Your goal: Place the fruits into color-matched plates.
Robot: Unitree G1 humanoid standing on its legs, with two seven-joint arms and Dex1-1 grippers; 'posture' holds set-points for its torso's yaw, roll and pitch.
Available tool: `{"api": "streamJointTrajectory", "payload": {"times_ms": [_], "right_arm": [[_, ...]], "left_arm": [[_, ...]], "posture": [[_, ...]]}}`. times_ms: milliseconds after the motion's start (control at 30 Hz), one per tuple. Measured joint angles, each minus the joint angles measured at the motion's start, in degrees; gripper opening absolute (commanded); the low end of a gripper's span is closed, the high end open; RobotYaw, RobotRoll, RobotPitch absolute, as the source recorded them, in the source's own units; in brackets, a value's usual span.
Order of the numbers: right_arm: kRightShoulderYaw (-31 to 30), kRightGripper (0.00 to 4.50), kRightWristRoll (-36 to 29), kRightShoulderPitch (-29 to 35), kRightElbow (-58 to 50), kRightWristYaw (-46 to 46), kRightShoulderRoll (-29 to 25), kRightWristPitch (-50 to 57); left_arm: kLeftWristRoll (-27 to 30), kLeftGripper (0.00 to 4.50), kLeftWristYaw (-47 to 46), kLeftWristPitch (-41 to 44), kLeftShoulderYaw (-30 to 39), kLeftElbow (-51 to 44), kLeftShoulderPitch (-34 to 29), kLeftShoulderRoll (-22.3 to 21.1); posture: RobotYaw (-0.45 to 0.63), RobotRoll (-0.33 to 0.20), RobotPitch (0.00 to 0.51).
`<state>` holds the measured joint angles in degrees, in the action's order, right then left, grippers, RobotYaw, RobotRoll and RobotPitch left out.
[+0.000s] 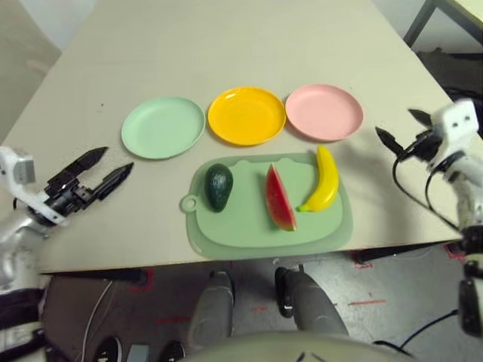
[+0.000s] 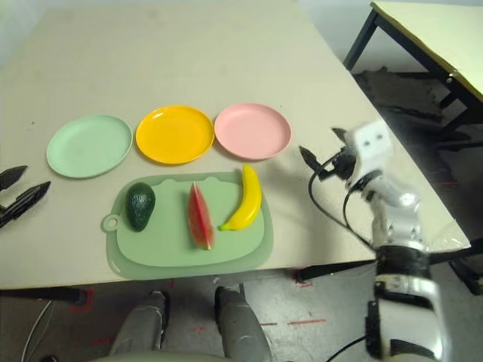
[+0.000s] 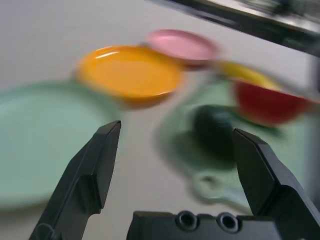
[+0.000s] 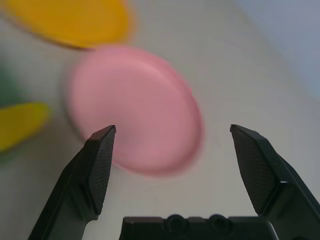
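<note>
Approach step, nothing sorted: avocado, watermelon wedge and banana lie on the cutting board. Left gripper and right gripper flank the board, jaws spread, empty. Next: reach and grasp one fruit.

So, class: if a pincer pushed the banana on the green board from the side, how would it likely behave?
The banana looks like smooth, glossy plastic, so it would probably slide and could slip between fingertips. It lies flat on its curve on the cutting board, so it seems likelier to pivot or spin than to roll. It appears stiff, and probably light for its size.
</note>
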<state>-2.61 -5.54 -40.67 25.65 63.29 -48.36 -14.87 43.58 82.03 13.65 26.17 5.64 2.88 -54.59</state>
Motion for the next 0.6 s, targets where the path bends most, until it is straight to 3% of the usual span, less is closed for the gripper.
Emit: {"api": "streamJointTrajectory", "payload": {"times_ms": [167,367,600], "right_arm": [[-7.4,4.47,3.1,-8.0,3.3,11.5,0.6,-5.4],[-14.8,4.47,7.6,-9.3,2.8,20.9,0.4,-15.8],[-18.5,4.47,8.3,-14.0,1.5,26.8,0.8,-21.2]], "left_arm": [[0.1,4.5,4.9,1.8,-2.5,-3.3,1.8,-0.9],[-0.4,4.5,7.8,2.5,-4.1,-7.3,1.6,-1.0],[-0.9,4.5,8.9,2.5,-4.9,-7.9,1.5,-1.0]], "posture": [[-0.04,0.0,0.186],[-0.05,0.0,0.196],[-0.05,0.0,0.199]]}}
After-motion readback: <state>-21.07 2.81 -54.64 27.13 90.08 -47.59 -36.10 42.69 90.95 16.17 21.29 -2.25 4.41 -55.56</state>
